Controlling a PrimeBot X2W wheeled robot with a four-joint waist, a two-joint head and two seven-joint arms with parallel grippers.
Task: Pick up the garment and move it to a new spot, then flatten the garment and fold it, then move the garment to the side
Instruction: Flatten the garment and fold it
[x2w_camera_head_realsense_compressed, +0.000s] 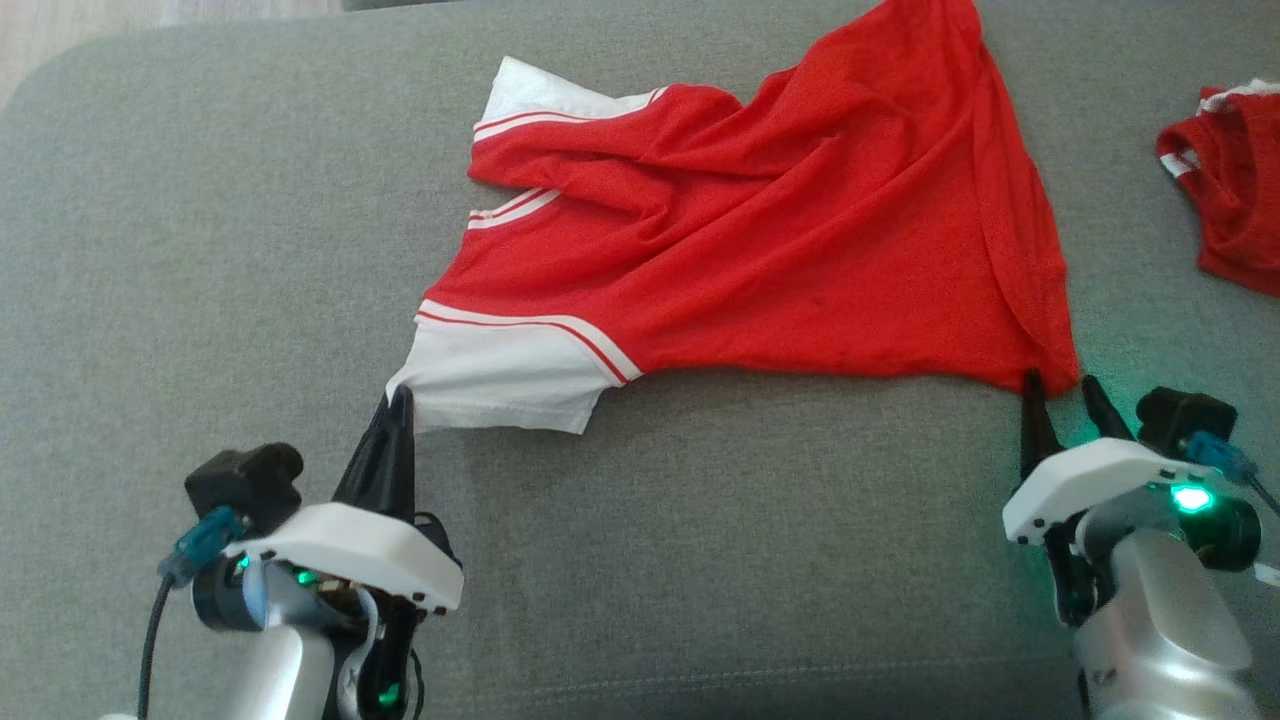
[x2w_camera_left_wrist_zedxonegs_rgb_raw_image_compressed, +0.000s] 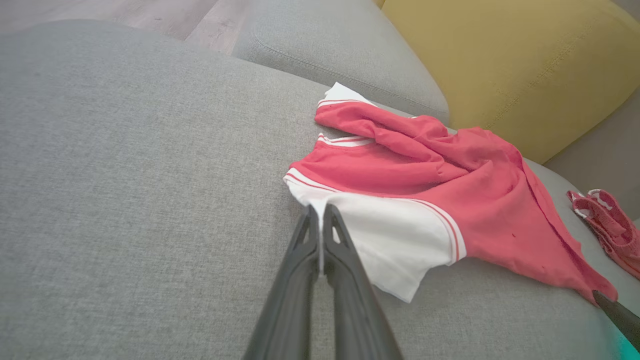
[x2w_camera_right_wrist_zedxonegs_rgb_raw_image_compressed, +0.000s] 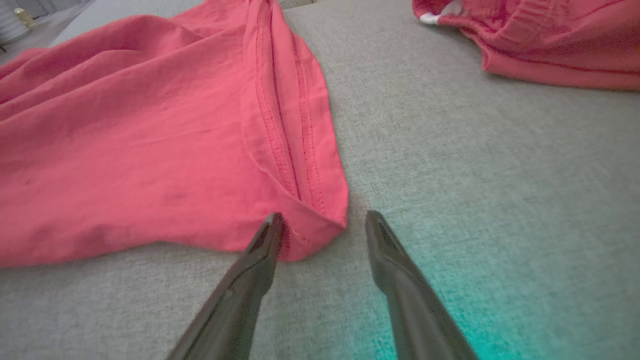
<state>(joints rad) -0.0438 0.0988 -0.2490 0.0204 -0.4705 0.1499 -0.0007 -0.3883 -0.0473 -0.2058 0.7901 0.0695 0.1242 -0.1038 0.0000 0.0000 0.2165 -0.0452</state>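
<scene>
Grey woven sofa seat (x2w_camera_head_realsense_compressed: 200, 250) lies under my head view, with pale wood floor (x2w_camera_head_realsense_compressed: 60, 30) at the upper left corner. My left wrist view records a second grey cushion (x2w_camera_left_wrist_zedxonegs_rgb_raw_image_compressed: 340, 55) at top centre and a mustard-yellow cushion (x2w_camera_left_wrist_zedxonegs_rgb_raw_image_compressed: 510, 65) beside it, upper right. Lighting is even daylight.

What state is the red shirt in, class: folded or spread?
Spread but rumpled, not folded: the shirt lies opened out on the grey cushion, with deep creases across its red body.
</scene>
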